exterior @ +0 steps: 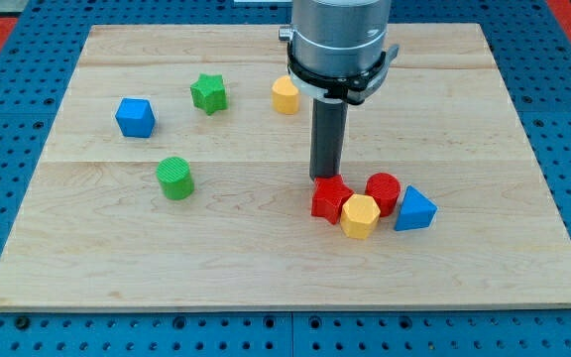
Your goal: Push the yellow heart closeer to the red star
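The yellow heart [285,96] lies near the view's top centre, just left of the arm's grey body. The red star [330,199] lies below it, right of the board's middle. My tip [325,178] stands at the red star's upper edge, touching it or nearly so, and is well below and a little right of the yellow heart. A yellow hexagon [360,216] touches the red star's lower right side.
A red cylinder [383,190] and a blue triangle [414,209] sit right of the red star. A green star [208,93], a blue cube [135,117] and a green cylinder [175,178] lie on the left half of the wooden board [484,268].
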Robot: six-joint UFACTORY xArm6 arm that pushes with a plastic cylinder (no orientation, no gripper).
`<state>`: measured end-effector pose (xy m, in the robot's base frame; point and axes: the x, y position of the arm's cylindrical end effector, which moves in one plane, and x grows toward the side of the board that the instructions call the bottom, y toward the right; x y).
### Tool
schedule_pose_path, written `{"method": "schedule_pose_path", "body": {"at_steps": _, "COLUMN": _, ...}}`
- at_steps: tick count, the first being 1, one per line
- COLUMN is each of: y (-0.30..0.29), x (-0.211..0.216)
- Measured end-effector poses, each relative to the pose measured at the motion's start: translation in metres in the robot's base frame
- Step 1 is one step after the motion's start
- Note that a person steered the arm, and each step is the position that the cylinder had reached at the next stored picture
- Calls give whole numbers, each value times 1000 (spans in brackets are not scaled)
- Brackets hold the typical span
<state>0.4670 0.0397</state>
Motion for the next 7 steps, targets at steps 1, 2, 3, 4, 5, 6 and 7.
{"method": "schedule_pose_path", "body": {"at_steps": 1, "y": 0, "x": -26}}
{"method": "schedule_pose_path", "body": {"at_steps": 2, "y": 3, "x": -74}}
{"method": "schedule_pose_path", "body": {"at_steps": 3, "y": 16, "x": -106}}
{"method": "schedule_pose_path", "body": {"at_steps": 4, "y": 9, "x": -153}}
{"method": "schedule_pose_path", "body": {"at_steps": 5, "y": -40, "x": -162}}
{"method": "schedule_pose_path", "body": {"at_steps": 6, "y": -81, "x": -151}}
{"method": "schedule_pose_path", "body": {"at_steps": 7, "y": -79, "x": -135}}
